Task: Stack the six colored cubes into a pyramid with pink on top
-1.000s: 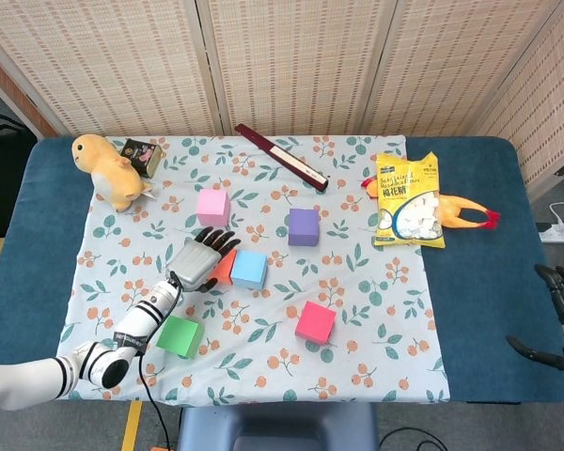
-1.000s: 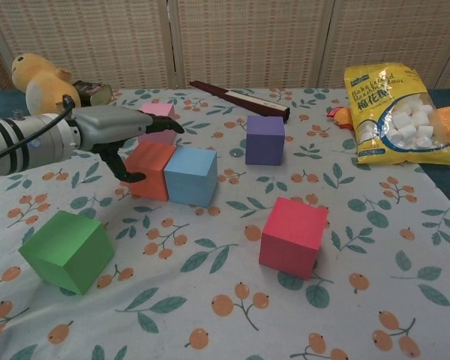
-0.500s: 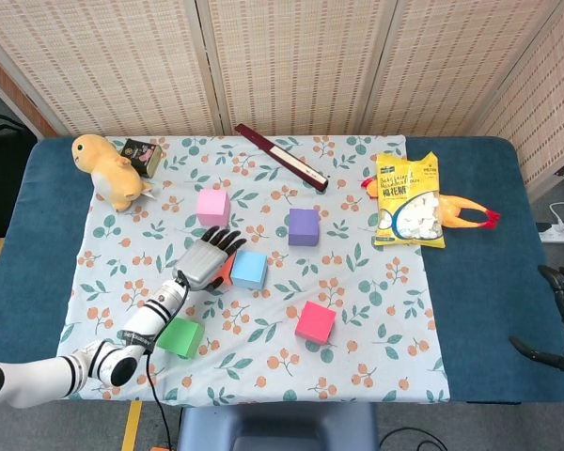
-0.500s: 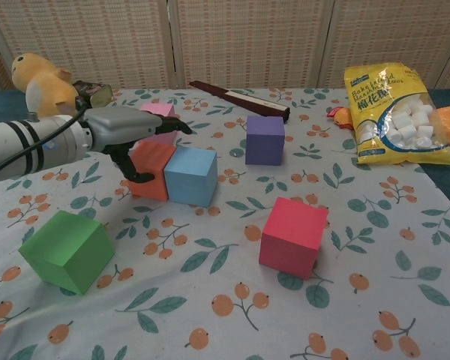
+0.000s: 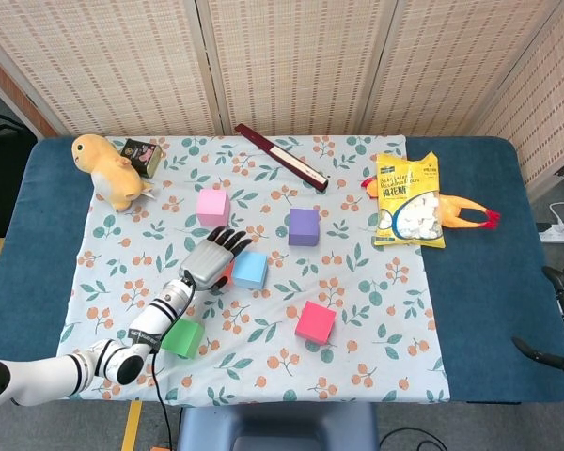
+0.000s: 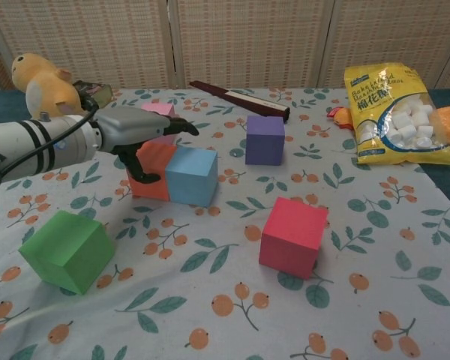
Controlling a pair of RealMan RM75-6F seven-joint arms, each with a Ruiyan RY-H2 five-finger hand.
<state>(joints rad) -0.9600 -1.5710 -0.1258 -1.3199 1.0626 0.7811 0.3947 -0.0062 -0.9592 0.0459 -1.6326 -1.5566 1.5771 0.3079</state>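
Observation:
My left hand lies over the orange cube, fingers stretched across its top and thumb down by its front face, not lifting it. The blue cube touches the orange one on the right. The pale pink cube stands behind them, partly hidden by the hand in the chest view. The purple cube is further right, the magenta cube near the front, and the green cube at the front left beside my forearm. My right hand hangs open off the table's right edge.
A yellow plush toy and a small dark box sit at the back left. A long dark red case lies at the back. A marshmallow bag and a rubber chicken lie on the right.
My left hand has slid forward and to the right, further over the orange cube toward the blue one. The cubes stay where they were.

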